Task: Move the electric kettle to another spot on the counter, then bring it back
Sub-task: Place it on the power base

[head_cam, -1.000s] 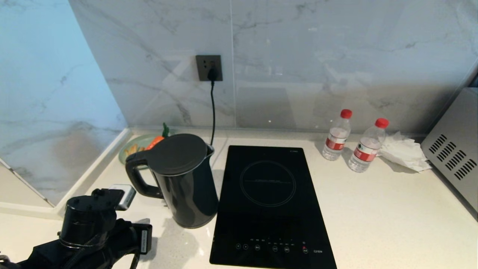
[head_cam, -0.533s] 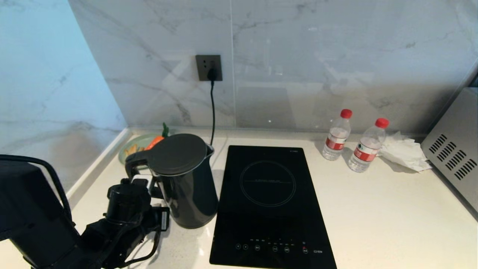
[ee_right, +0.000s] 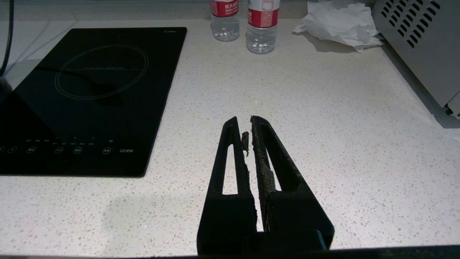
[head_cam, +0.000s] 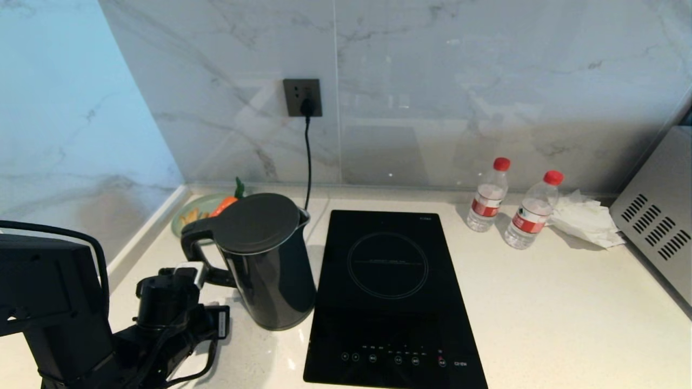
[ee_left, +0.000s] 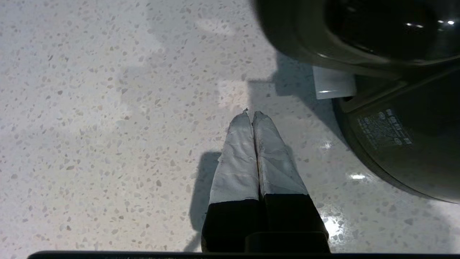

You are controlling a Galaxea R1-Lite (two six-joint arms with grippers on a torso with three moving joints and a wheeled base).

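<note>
One gripper mattered: the left gripper (ee_left: pixel 252 114), clenched on nothing, hung low over the counter (head_cam: pixel 540 302) just beside the kettle's (head_cam: pixel 270 259) handle (head_cam: pixel 197 254); beyond, the upright kettle stood left of the hob (head_cam: pixel 389 302).

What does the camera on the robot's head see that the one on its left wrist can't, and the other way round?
Only the head view shows the wall socket, induction hob, two water bottles and the electric kettle's lid. Only the left wrist view shows the left gripper shut, its taped fingers pointing at bare counter, empty. Both show the kettle's lower body and the speckled counter.
</note>
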